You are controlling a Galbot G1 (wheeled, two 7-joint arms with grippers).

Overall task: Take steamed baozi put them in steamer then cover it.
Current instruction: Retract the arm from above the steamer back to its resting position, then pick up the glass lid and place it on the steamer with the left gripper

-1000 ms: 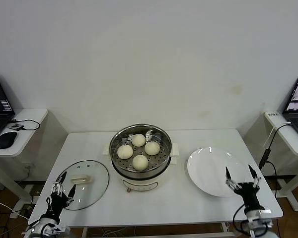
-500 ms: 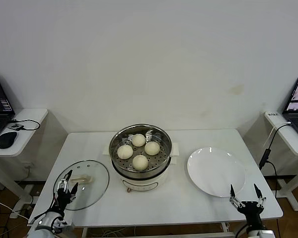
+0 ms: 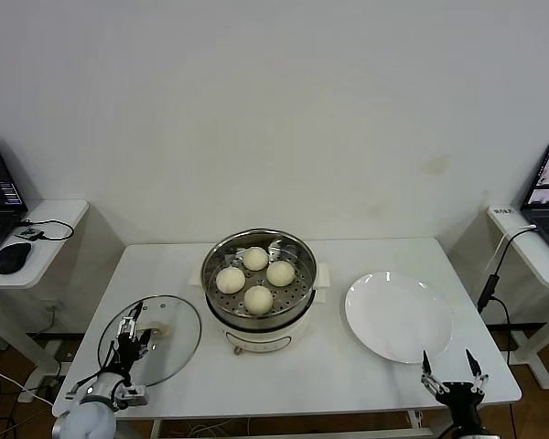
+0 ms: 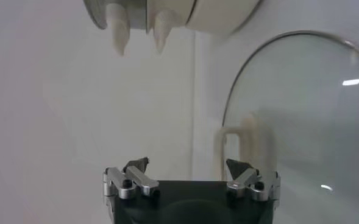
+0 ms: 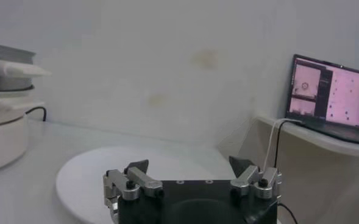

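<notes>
All four steamed baozi [image 3: 256, 276] already sit on the perforated tray inside the steamer [image 3: 259, 320], which stands uncovered in the middle of the white table [image 3: 320, 370], so the loading part of the job looks finished to me. The white plate [image 3: 399, 316] to the right of the pot is bare. What remains is the covering: the cover [image 3: 174, 340] lies flat on the table to the left of the steamer, just beside it but not touching as far as I can tell, with its cream handle [image 3: 157, 331] facing up at the centre. The left gripper [image 3: 130, 332] is low over the near edge of that lid, close to the handle, with its fingers spread apart and nothing between them; in the left wrist view the handle [image 4: 234, 146] shows just ahead of the open jaws, with the glass [image 4: 307, 122] running off to one side and the steamer's base [image 4: 216, 12] farther on. I would judge it is lining up to take the handle, which it does not yet grasp. The right gripper [image 3: 453, 374] hangs at the near right edge of the table, just in front of the plate, fingers spread and empty, apparently waiting. From here the lid needs to be gripped, lifted clear, carried over the pot and set down square on the rim.
</notes>
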